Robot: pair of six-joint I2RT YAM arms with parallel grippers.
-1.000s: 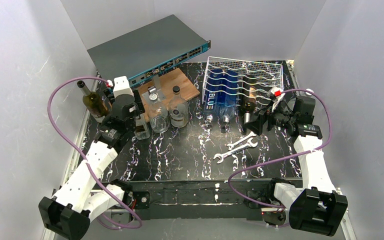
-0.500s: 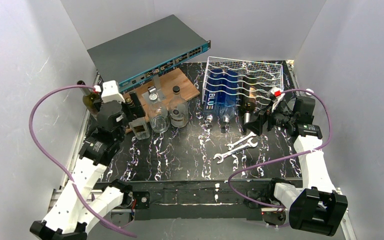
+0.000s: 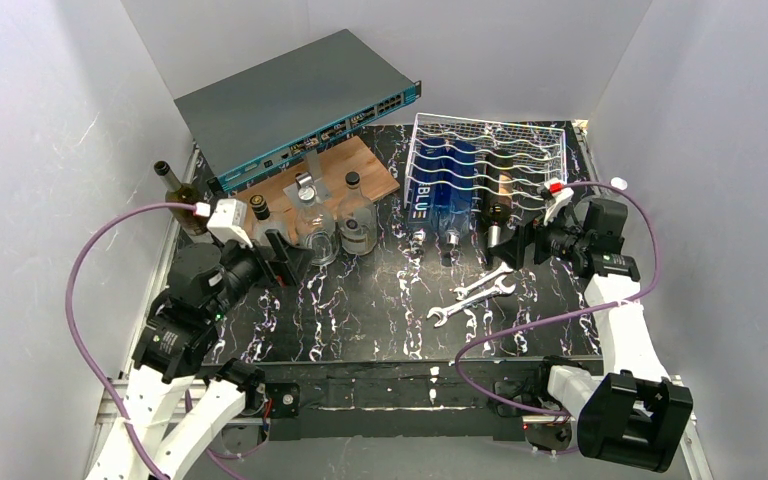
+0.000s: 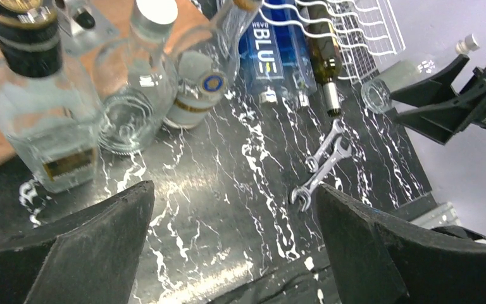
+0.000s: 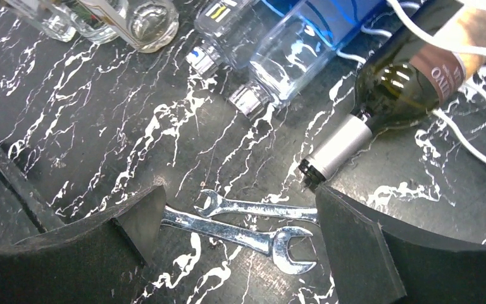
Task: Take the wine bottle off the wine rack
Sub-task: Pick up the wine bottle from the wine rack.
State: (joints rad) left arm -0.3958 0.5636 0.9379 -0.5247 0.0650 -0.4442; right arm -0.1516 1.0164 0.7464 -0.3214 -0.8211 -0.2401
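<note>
The white wire wine rack point(image 3: 535, 150) stands at the back right. A dark wine bottle point(image 3: 501, 195) with a tan label lies in it, its neck poking out over the front. My right gripper point(image 3: 520, 245) hangs open just in front of that neck; in the right wrist view the wine bottle point(image 5: 398, 82) has its mouth right above my right finger, untouched. A second green wine bottle point(image 3: 182, 193) stands upright at the far left. My left gripper point(image 3: 288, 260) is open and empty, in front of the clear bottles.
Two blue bottles lie in the rack beside the wine bottle. Two wrenches point(image 3: 472, 295) lie below my right gripper. Clear bottles and a glass point(image 3: 335, 230) stand by a wooden board point(image 3: 335, 170). A grey network switch point(image 3: 290, 100) sits behind.
My left gripper opened, let go of the clear square bottle by the board and drew back toward the near side. The right arm has barely moved.
</note>
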